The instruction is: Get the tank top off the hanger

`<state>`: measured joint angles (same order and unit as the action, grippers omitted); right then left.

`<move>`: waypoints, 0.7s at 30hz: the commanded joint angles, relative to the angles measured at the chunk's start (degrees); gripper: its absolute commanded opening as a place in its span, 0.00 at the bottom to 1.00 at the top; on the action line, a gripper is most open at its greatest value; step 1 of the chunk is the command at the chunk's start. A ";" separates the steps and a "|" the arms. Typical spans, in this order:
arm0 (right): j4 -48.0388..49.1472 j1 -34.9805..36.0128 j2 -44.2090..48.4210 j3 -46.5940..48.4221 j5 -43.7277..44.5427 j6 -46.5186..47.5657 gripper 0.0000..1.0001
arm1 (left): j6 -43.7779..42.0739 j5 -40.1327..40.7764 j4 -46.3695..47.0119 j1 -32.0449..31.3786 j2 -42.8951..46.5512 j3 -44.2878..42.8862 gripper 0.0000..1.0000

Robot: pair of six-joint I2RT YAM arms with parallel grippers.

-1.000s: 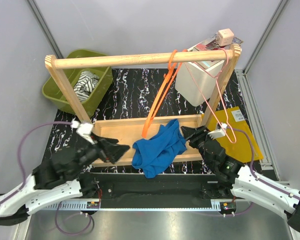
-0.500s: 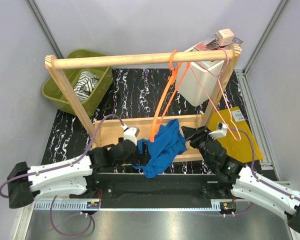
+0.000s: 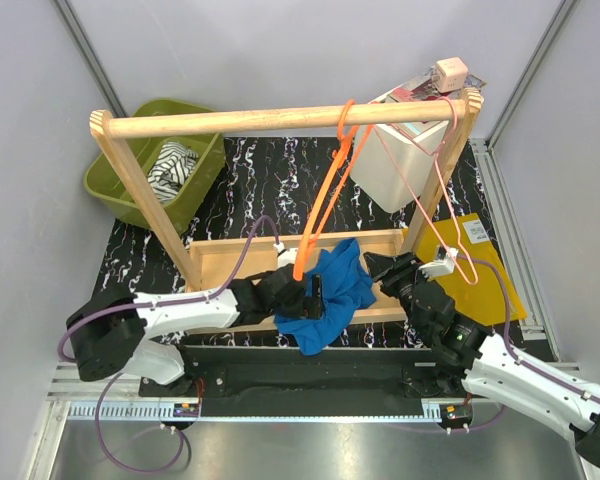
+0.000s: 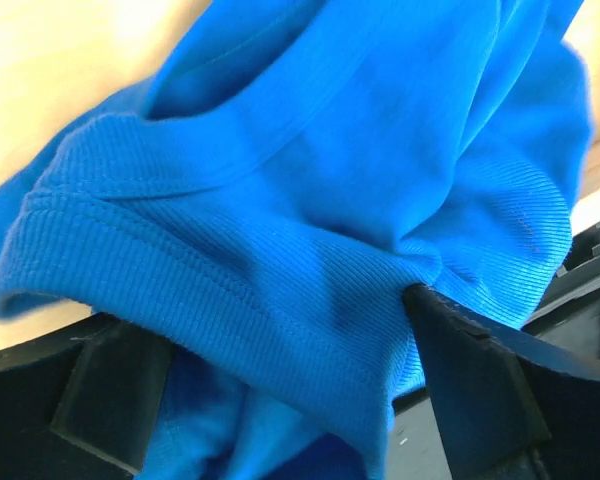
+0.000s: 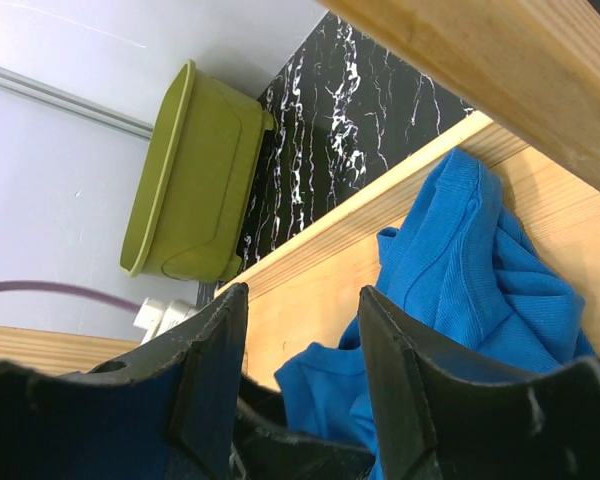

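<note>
The blue tank top (image 3: 338, 288) lies crumpled on the rack's wooden base (image 3: 230, 268). The orange hanger (image 3: 325, 200) hangs from the wooden bar, and its lower end is clear of the cloth. My left gripper (image 3: 313, 298) is at the top's left side. In the left wrist view it (image 4: 270, 330) is open, with a fold of the tank top (image 4: 310, 200) between its fingers (image 4: 470, 380). My right gripper (image 3: 372, 264) is open and empty just right of the top. In the right wrist view it (image 5: 302, 300) faces the tank top (image 5: 470, 270).
A wooden rack bar (image 3: 230, 122) spans the scene above the base. A green bin (image 3: 195, 170) with a striped garment (image 3: 172, 165) stands at the back left. A pink wire hanger (image 3: 435, 190), a white box (image 3: 395, 165) and a yellow pad (image 3: 485, 265) are at the right.
My left arm has swung right from the tray's left end and reached into the tank top. The orange hanger's lower end has shifted slightly right. The right arm has barely moved.
</note>
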<state>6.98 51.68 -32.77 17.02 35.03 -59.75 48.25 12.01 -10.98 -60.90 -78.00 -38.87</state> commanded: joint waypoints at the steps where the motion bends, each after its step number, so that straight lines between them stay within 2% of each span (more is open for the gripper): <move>1: -0.04 -0.26 1.13 0.30 1.27 0.95 0.56 | 1.58 -4.62 9.65 2.28 -3.30 1.16 0.88; 2: -0.04 -0.18 1.22 0.39 1.19 0.95 0.56 | 1.67 -4.98 10.19 3.06 -3.30 1.52 0.82; 3: -0.13 -0.18 1.48 0.21 1.19 1.03 0.56 | 1.67 -5.24 10.63 3.51 -3.13 1.78 0.67; 5: -0.39 -0.18 1.84 0.12 1.18 0.95 0.56 | 1.32 -6.29 10.81 4.56 -1.38 2.66 0.52; 6: -0.48 -0.09 2.01 0.12 1.10 0.95 0.56 | 0.97 -6.99 10.81 4.74 -0.32 3.01 0.39; 9: -0.48 -0.18 2.28 -0.05 1.36 1.03 0.57 | -0.96 -7.44 10.11 5.18 5.29 2.58 0.25; 13: -0.57 -0.09 2.10 -0.05 1.89 0.95 0.56 | -3.68 -5.08 2.56 5.18 15.48 0.91 0.00; 21: -0.31 -0.18 1.22 0.04 2.06 0.95 0.57 | -6.50 6.52 -14.30 5.45 43.94 -1.29 0.00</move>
<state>6.63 51.68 -31.18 16.99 35.05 -59.75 44.49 10.90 -17.02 -55.77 -45.45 -36.84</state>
